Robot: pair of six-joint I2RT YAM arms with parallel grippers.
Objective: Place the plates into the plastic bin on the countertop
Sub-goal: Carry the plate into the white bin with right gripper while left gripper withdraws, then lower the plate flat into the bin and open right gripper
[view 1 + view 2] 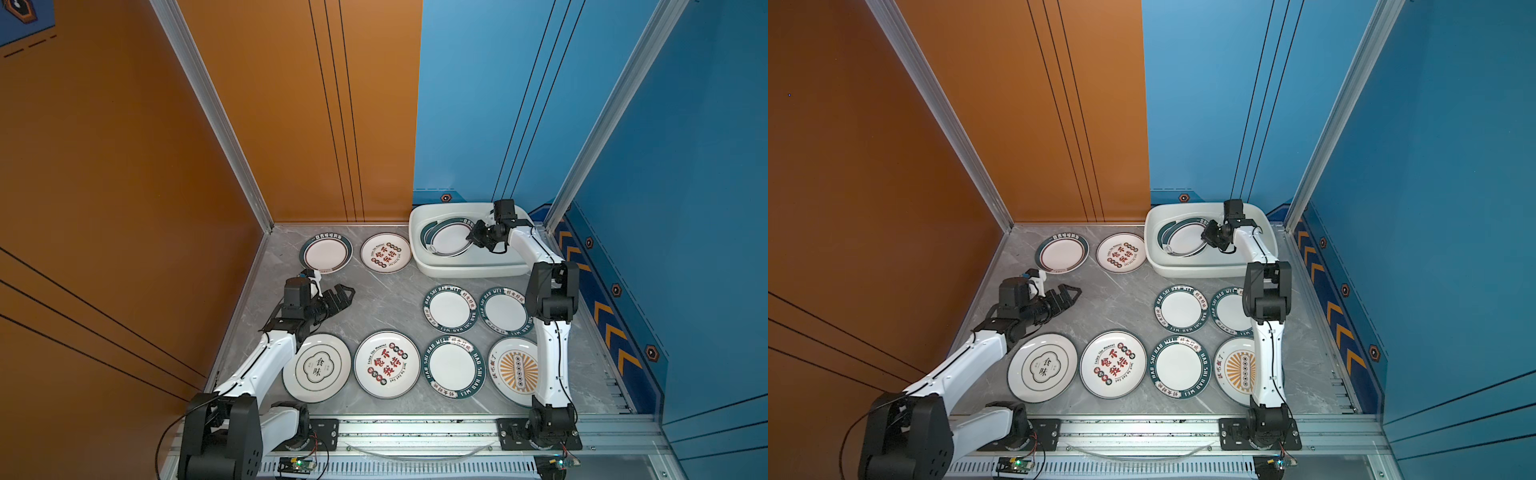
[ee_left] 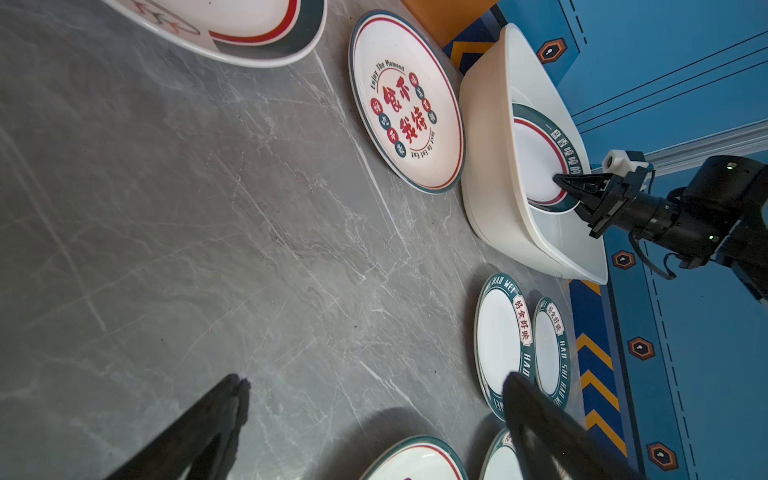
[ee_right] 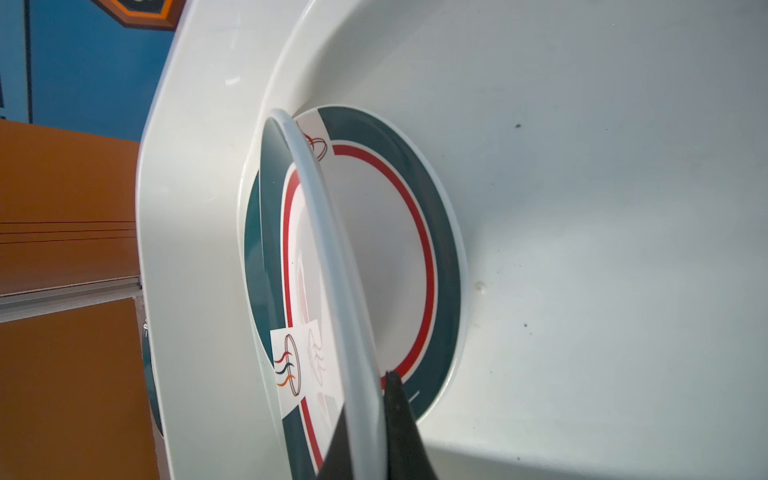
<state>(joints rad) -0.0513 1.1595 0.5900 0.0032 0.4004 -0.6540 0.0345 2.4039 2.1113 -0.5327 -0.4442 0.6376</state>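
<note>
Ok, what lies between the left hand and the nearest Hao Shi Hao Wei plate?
Nothing but bare countertop from the left hand to that plate, shown in both top views.

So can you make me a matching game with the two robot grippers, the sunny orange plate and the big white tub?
Things:
1. left gripper
2. right gripper
3. sunburst plate
4. white tub

States and places:
A. partly hidden behind the right arm
B. sitting at the back of the counter
C. jaws wide open, holding nothing
D. jaws shut on the rim of a plate

Pairs: 1-C, 2-D, 3-A, 4-B
</note>
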